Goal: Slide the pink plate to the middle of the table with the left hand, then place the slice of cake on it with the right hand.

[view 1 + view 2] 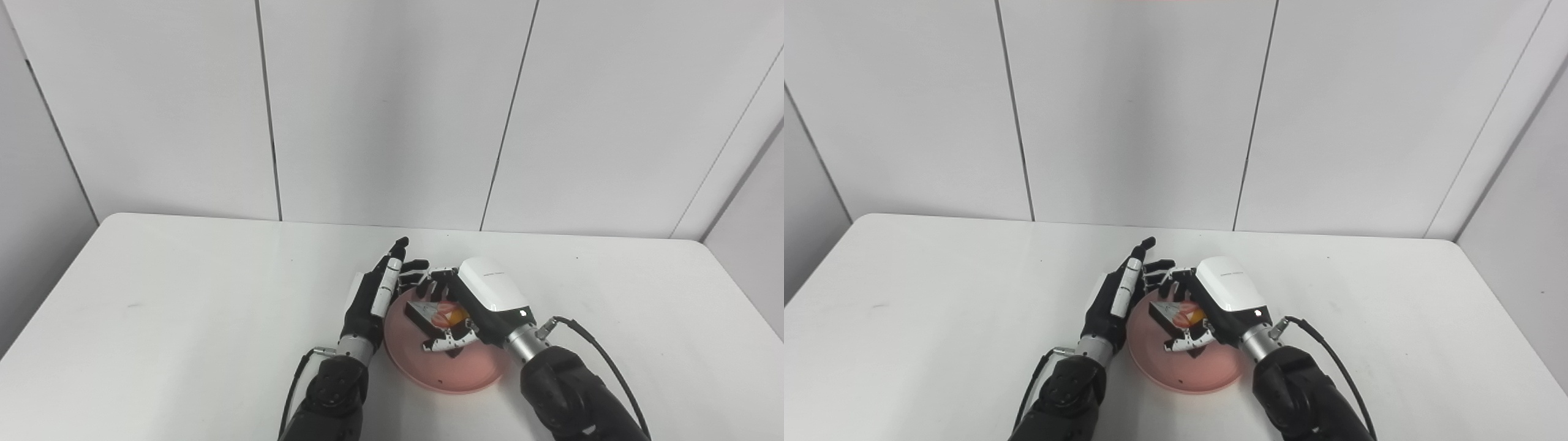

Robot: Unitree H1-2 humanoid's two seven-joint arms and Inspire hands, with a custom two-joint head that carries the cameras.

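Cake slice point(438, 315) is gripped by the right hand point(471, 306) over the pink plate point(447, 367), ready for release; at 9 o'clock, the left hand point(380, 294) is kept open, steadying the rim.

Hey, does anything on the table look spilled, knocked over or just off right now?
Nothing stands out. The pink plate lies flat near mid-table, the right hand holds the slice of cake over it, and the left hand waits open beside its rim. No spill shows.

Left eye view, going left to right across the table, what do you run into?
Left hand → slice of cake, above the pink plate → right hand, closed on the cake.
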